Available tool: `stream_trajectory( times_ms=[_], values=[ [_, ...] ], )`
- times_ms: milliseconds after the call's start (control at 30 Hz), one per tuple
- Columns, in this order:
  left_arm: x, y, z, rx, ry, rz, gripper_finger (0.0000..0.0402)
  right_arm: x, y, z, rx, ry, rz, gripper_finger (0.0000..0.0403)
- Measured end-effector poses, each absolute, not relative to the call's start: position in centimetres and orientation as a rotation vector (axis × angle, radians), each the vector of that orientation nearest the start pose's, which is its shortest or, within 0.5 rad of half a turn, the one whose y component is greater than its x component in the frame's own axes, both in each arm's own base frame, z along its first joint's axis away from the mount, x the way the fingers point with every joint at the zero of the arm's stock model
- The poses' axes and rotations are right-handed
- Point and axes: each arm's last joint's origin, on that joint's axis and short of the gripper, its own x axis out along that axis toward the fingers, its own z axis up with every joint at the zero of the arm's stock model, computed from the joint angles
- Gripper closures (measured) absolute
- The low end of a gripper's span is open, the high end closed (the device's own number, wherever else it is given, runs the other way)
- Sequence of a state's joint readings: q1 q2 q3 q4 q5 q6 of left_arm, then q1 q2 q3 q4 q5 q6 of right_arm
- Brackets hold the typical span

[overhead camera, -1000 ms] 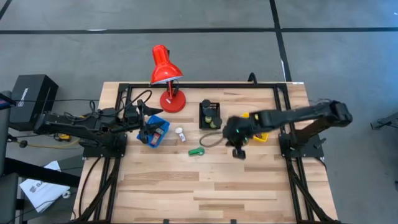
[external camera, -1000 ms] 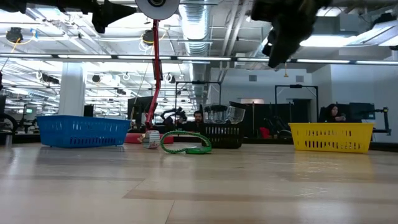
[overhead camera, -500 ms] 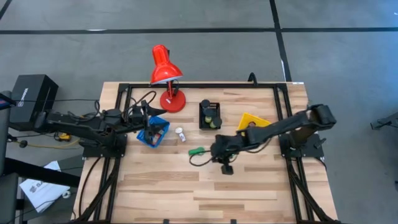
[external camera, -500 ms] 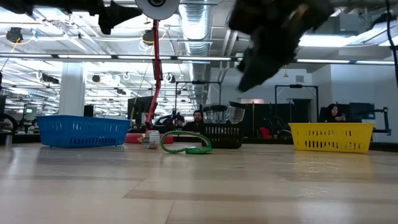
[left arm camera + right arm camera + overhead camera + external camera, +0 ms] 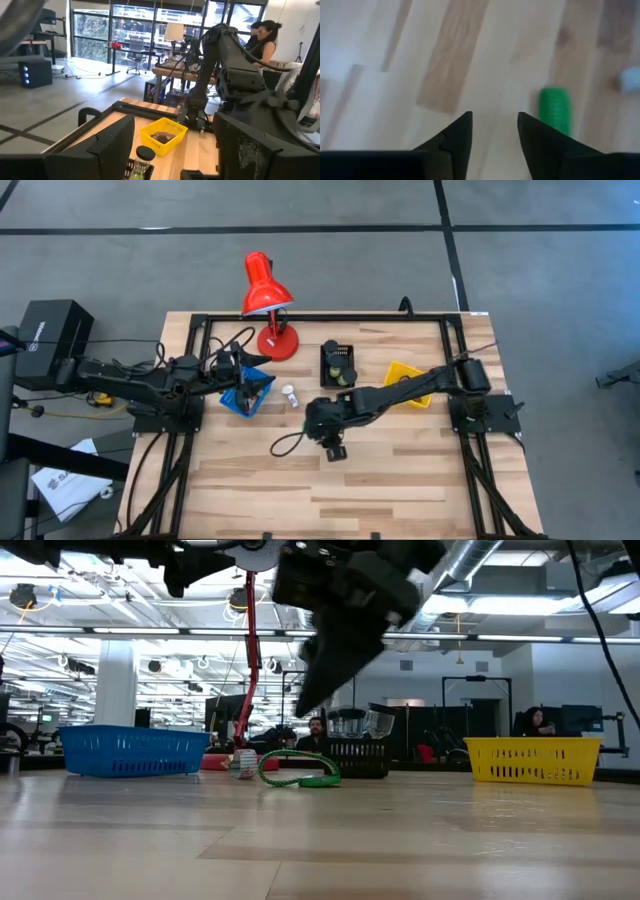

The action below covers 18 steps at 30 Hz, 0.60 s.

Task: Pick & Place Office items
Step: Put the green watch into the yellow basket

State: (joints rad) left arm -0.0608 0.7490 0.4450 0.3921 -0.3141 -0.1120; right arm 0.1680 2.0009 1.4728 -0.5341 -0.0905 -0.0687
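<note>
My right gripper [image 5: 492,131] is open and hangs above bare wood near the table's middle [image 5: 328,436], touching nothing. A green pen-like item [image 5: 555,110] lies on the table just beside it; in the low view it rests with a green coiled cord [image 5: 300,776], and in the high view the right arm hides it. A small white tube [image 5: 289,395] stands between the green item and the blue bin [image 5: 247,392]. My left gripper [image 5: 172,165] is open and hovers over the blue bin [image 5: 243,375]. Dark items sit in the black bin [image 5: 338,366] and the yellow bin [image 5: 410,380].
A red desk lamp [image 5: 268,300] stands at the far edge, left of the black bin. A black frame runs around the table top [image 5: 330,317]. Bare wood covers the near half of the table [image 5: 330,490]. People sit in the room beyond [image 5: 262,37].
My right arm has swept from in front of the yellow bin toward the table's left and a little toward the near edge, and now hangs over the green item. The green item and white tube have not moved.
</note>
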Motion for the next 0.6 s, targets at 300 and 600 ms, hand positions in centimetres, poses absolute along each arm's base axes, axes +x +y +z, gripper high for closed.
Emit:
stream_trajectory(
  times_ms=[300, 600],
  values=[
    [17.3, -0.2, 27.6, -0.128, -0.111, 0.248, 0.0137, 44.6, 5.9, 17.6, -0.256, 1.090, 0.160, 0.0197],
    [17.3, -0.2, 27.7, -0.129, -0.116, 0.247, 0.0137, 45.0, 3.2, 15.5, -0.167, 1.205, 0.084, 0.0176]
  ],
)
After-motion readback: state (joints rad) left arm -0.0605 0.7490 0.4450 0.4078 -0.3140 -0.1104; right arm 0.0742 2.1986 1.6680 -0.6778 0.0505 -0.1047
